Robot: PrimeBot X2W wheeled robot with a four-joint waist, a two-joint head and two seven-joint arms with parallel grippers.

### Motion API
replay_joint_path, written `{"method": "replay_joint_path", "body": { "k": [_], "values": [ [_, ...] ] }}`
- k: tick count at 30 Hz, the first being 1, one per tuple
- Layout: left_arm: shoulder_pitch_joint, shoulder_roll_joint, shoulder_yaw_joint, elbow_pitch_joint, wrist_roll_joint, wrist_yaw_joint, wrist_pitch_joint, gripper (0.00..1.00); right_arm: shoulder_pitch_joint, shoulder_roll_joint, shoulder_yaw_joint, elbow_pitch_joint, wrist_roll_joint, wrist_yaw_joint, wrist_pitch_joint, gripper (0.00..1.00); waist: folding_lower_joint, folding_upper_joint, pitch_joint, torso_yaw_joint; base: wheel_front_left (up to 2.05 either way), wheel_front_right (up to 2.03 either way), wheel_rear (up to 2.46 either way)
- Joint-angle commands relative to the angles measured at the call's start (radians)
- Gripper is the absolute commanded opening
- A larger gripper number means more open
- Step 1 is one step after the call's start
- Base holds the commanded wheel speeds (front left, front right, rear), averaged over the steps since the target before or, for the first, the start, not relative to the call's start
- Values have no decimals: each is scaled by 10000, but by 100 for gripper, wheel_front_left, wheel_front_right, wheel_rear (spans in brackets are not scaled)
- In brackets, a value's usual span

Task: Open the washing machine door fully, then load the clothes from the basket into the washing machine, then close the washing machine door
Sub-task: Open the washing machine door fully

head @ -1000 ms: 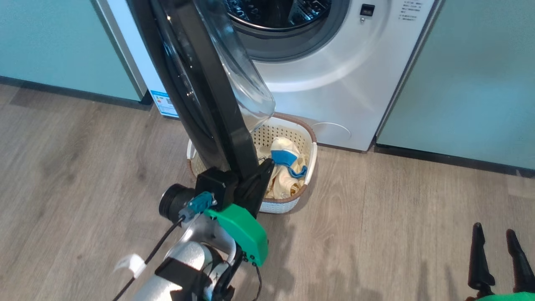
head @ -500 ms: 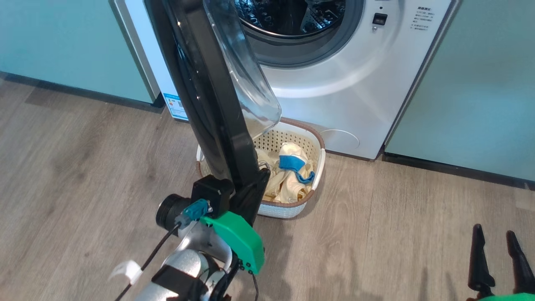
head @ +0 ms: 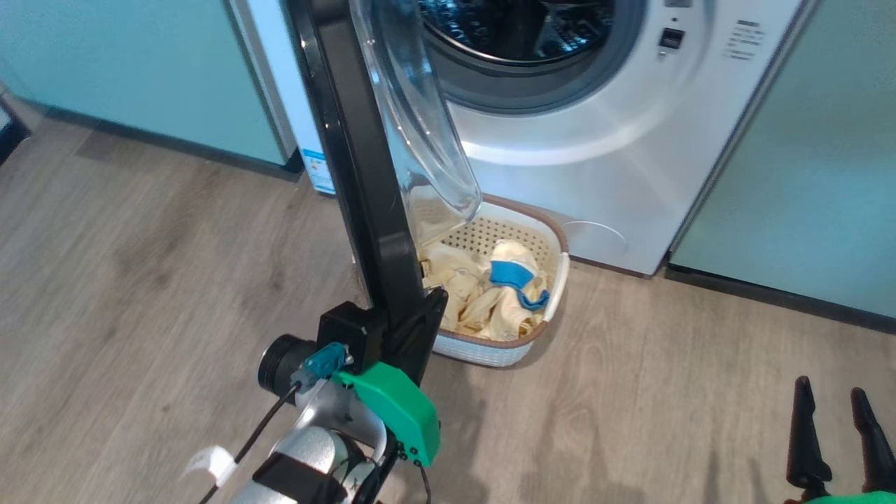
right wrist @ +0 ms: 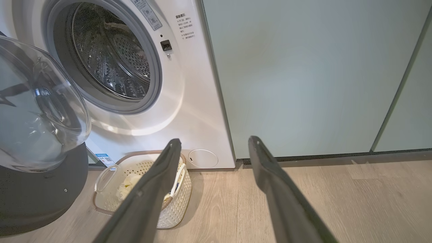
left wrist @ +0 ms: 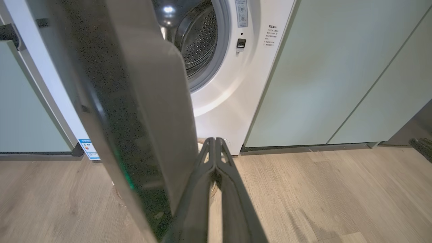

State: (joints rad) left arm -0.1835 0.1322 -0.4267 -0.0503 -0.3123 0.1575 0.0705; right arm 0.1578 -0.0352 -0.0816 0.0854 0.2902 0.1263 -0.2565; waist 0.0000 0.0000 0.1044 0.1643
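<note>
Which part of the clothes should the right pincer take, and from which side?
Probably the humped fold beside the blue trim, coming down from above on the basket's right side: the clothes pile highest there, and the door's glass bowl overhangs the basket's left.

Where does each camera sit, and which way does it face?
Head: from the head, down at the washing machine door and basket; left gripper, right gripper show.
Left wrist: on that arm, toward the drum; shut fingers beside the door.
Right wrist: on that arm, toward drum and basket; open fingers.
Shared: all show the drum.
</note>
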Motion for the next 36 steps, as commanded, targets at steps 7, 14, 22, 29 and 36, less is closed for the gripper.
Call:
{"method": "replay_joint_path", "body": {
  "k": [7, 14, 22, 29, 36],
  "values": [
    [-165, 259, 515, -333, 59, 272, -199, 0, -222, -150, 127, -293, -115, 44, -53, 100, 0, 0, 7, 601, 0, 0, 0],
    [-61, 310, 507, -434, 133, 415, -288, 0, -222, -150, 73, -285, -175, 44, -53, 100, 0, 0, -6, 1180, 0, 0, 0],
    [47, 520, 766, -397, 85, 561, -414, 0, -239, -150, 56, -272, -220, 44, -53, 100, 0, 0, -14, 1725, 0, 0, 0],
    [297, 811, 1222, -394, -11, 789, -580, 0, -232, -150, 79, -223, -219, 44, -53, 100, 0, 0, -87, 1873, 0, 0, 0],
    [462, 1170, 1926, -361, -219, 988, -913, 0, -223, -150, 104, -227, -298, 44, -53, 100, 0, 0, -90, 1790, 0, 0, 0]
  ]
}}
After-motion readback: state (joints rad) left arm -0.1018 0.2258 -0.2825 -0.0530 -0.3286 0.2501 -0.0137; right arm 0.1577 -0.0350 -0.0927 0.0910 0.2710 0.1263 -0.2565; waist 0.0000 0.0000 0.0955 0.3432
